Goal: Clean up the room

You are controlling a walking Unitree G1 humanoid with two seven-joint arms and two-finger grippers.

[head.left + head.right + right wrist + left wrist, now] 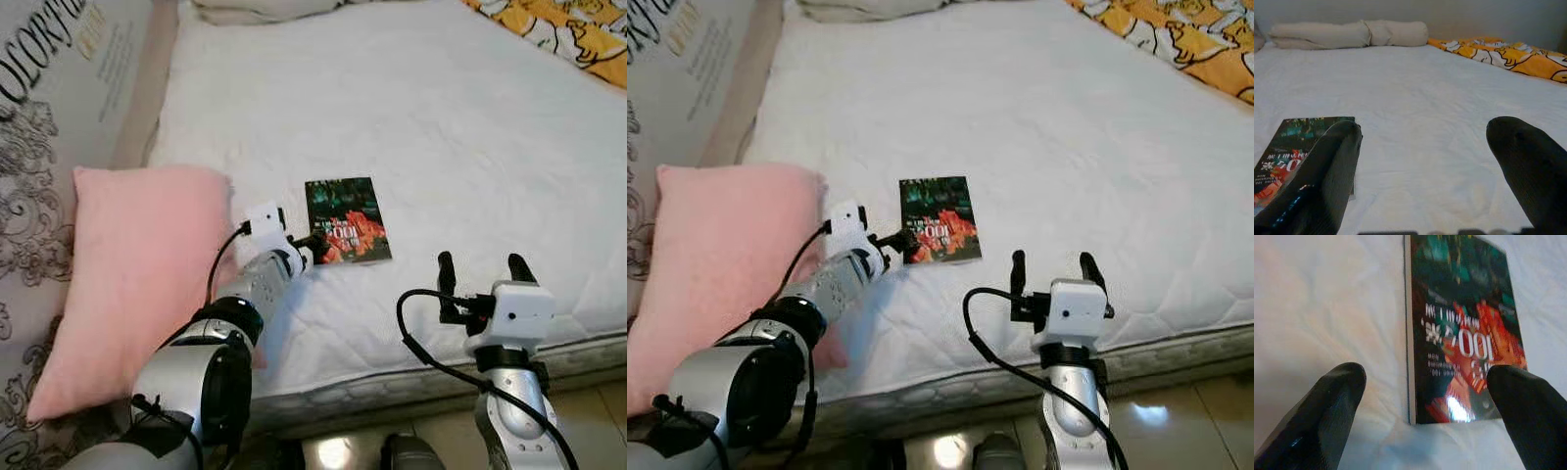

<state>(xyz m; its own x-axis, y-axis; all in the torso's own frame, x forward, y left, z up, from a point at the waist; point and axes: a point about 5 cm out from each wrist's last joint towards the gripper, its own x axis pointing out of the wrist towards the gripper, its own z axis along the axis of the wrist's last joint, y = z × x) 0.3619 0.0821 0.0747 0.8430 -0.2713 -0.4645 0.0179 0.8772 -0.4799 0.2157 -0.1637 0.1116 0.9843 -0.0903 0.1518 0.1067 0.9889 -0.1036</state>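
book with a dark green and red glossy cover (346,221) lies flat on the white quilted mattress (470,147), toward its near left part, cover up. just to its left a pink rectangular pillow (127,284) rests half on the mattress edge and half against a patterned grey and cream fabric surface with lettering (39,127). at the far end of the mattress lies a long beige bolster (1352,33), and in the far right corner an orange and white printed blanket (563,29). most of the mattress to the right of and beyond the book is bare. the near mattress edge drops to a pale tiled floor (1176,421).

the left gripper (1425,401) reaches from beside the pillow to the near left corner of the book, its two black fingers spread, one over the sheet beside the spine, the other over the cover. the right gripper (482,272) hovers above the near mattress edge, right of the book and apart from it, fingers spread wide and pointing toward the bolster.
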